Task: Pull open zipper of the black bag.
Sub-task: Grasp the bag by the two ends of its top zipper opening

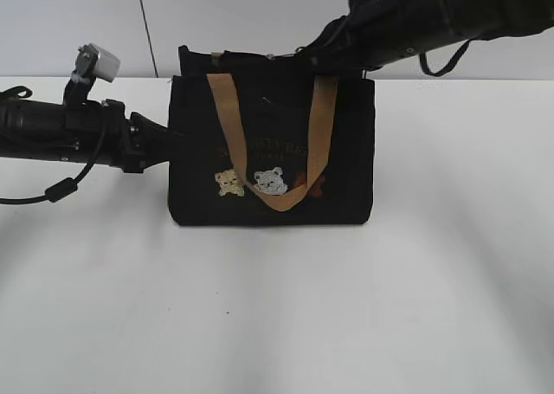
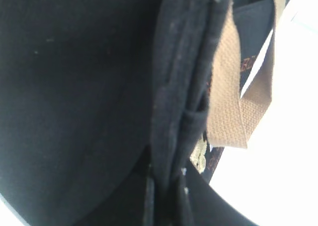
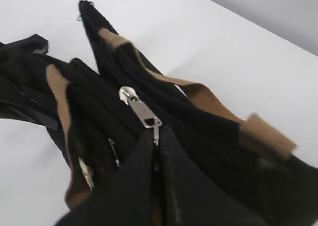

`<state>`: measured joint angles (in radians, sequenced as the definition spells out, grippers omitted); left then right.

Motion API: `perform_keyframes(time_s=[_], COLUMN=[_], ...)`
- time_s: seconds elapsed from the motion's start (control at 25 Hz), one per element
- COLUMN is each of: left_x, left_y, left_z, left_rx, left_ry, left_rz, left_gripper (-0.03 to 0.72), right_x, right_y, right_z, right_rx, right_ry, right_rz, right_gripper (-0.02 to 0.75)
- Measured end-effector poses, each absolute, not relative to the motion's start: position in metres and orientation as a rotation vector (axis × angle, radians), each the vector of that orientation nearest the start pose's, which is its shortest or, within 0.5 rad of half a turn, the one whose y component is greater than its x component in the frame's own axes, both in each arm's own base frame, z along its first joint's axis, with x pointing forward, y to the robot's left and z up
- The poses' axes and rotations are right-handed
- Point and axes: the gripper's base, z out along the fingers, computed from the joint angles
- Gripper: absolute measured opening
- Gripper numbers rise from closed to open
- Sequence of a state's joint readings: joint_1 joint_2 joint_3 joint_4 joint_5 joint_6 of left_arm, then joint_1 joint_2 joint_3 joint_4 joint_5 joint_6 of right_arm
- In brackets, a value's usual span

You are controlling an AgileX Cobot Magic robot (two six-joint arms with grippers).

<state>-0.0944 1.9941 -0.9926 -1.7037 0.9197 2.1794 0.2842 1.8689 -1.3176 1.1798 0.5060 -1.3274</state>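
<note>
The black bag [image 1: 268, 151] stands upright mid-table, a tan handle [image 1: 277, 199] hanging over the bear pictures on its front. My left gripper [image 1: 170, 138] is at the bag's left side. In the left wrist view the left gripper [image 2: 166, 196] is shut on a fold of the bag's black fabric [image 2: 179, 87], beside the tan strap [image 2: 228, 102]. My right gripper [image 1: 317, 61] reaches down to the bag's top edge. In the right wrist view the right gripper [image 3: 156, 139] is shut on the ring end of the zipper's silver pull [image 3: 140, 108], its fingers pressed together.
The white table [image 1: 433, 281] spreads in front of and to the right of the bag. A grey wall [image 1: 260, 13] runs behind it. A black cable [image 1: 61, 189] hangs under the left arm.
</note>
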Motion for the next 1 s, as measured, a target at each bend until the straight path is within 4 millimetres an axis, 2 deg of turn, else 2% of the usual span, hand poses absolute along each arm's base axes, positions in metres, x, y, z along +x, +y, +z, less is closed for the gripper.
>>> perform_keyframes(time_s=[0.36,0.48,0.88,0.96,1.0], left_x=[0.355,0.355,0.355,0.356,0.356], left_y=[-0.106,-0.106,-0.105,-0.104,-0.104], left_z=[0.142,0.141,0.141,0.140,0.140], left_rx=[0.925,0.926,0.895,0.854,0.836], left_ry=[1.898,1.899,1.926,1.961,1.974], left_rz=[-0.861,-0.859,-0.869,-0.881,-0.886], left_gripper=[0.027,0.027,0.029,0.055,0.095], right_x=[0.395,0.396,0.395,0.394,0.393], right_y=[0.097,0.084,0.082,0.083,0.083], right_z=[0.245,0.246,0.248,0.250,0.252], right_rx=[-0.687,-0.664,-0.672,-0.677,-0.680], right_ry=[2.181,2.193,2.193,2.191,2.187], right_rz=[0.538,0.532,0.536,0.541,0.539], right_gripper=[-0.015,-0.015,-0.005,0.071,0.127])
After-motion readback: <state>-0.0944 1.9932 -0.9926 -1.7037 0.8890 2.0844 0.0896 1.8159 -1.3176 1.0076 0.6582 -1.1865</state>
